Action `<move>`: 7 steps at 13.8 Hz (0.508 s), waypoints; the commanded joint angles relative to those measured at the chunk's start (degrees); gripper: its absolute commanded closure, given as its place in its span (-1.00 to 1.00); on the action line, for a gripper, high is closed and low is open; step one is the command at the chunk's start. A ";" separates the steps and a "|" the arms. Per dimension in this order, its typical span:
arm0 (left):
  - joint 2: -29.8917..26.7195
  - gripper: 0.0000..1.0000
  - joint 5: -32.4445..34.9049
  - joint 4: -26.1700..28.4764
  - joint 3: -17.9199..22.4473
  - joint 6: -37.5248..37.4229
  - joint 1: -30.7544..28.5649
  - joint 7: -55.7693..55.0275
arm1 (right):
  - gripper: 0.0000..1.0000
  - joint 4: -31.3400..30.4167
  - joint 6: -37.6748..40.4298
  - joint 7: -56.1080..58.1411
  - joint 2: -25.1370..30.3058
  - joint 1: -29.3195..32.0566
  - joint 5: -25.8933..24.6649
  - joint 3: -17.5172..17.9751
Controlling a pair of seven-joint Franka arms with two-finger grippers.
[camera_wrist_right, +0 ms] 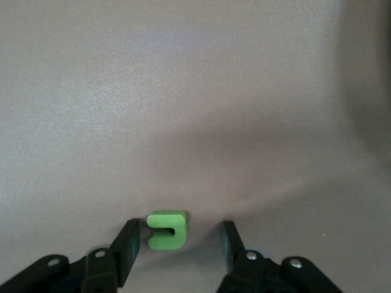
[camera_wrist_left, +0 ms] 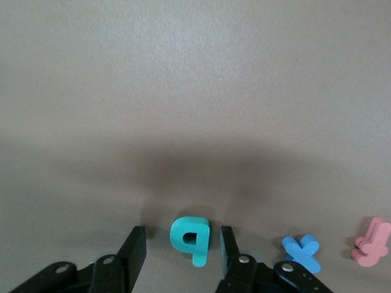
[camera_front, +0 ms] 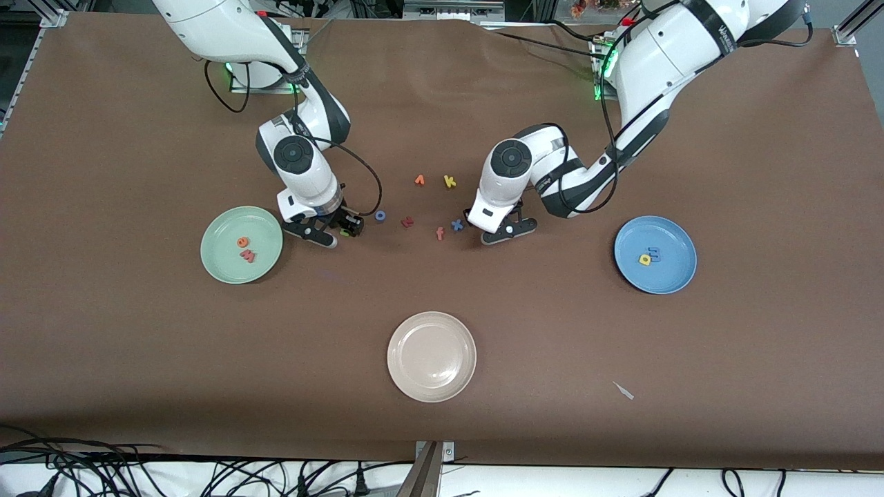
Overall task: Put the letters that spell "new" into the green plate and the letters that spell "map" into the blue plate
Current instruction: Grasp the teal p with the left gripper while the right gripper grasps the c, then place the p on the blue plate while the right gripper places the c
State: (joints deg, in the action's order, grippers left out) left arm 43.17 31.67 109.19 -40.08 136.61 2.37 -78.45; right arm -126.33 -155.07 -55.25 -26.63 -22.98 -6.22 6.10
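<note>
The teal p (camera_wrist_left: 192, 239) lies flat on the brown table between the fingers of my left gripper (camera_wrist_left: 182, 232), which is open with a gap on each side. That gripper (camera_front: 509, 231) is low over the table beside the blue x. My right gripper (camera_wrist_right: 180, 224) is open around the green n (camera_wrist_right: 167, 230), which lies close to one finger. It (camera_front: 331, 231) hangs low beside the green plate (camera_front: 221, 241), which holds the orange e (camera_front: 242, 241) and the salmon w (camera_front: 247, 256). The blue plate (camera_front: 673, 269) holds the yellow a (camera_front: 645, 259) and the blue m (camera_front: 655, 254).
Loose letters lie between the two grippers: a blue o (camera_front: 380, 215), a dark red letter (camera_front: 407, 221), a pink f (camera_front: 440, 233), a blue x (camera_front: 456, 224), an orange letter (camera_front: 419, 180) and a yellow k (camera_front: 449, 181). A cream plate (camera_front: 431, 356) sits nearer the front camera.
</note>
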 commanded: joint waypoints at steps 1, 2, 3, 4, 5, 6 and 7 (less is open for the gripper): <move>0.87 0.15 2.60 -1.00 0.61 0.15 0.80 -0.91 | -0.13 -0.24 -1.73 -1.44 -0.88 -0.75 -0.99 -0.65; 0.87 0.50 2.60 -1.00 0.61 0.15 0.80 -0.74 | 0.00 -0.24 -1.73 -1.35 -0.88 -0.92 -0.99 -0.65; 0.87 0.77 2.60 -0.91 0.61 0.07 0.80 -0.56 | 0.06 -0.24 -1.73 -1.44 -0.88 -1.01 -0.99 -0.74; 0.78 0.96 2.60 -0.91 0.70 -0.02 0.71 -0.56 | 0.07 -0.24 -1.82 -1.44 -0.88 -1.01 -0.99 -0.74; 0.69 1.00 2.60 -0.99 0.70 -0.28 0.36 -0.47 | 0.18 -0.32 -1.91 -1.44 -0.88 -1.01 -1.08 -0.74; 0.34 1.00 2.60 -1.17 0.61 -0.64 -0.16 -0.38 | 0.31 -0.32 -1.91 -1.44 -0.88 -1.01 -1.08 -0.74; -0.36 1.00 2.52 -1.17 0.61 -1.60 -0.87 0.40 | 0.46 -0.32 -1.91 -1.44 -0.88 -1.01 -1.08 -0.74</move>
State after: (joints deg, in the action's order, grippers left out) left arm 43.31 31.69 108.74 -39.90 136.51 2.31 -78.41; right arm -126.29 -155.55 -55.37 -26.52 -23.25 -6.23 5.94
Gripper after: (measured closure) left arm 0.718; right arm 0.581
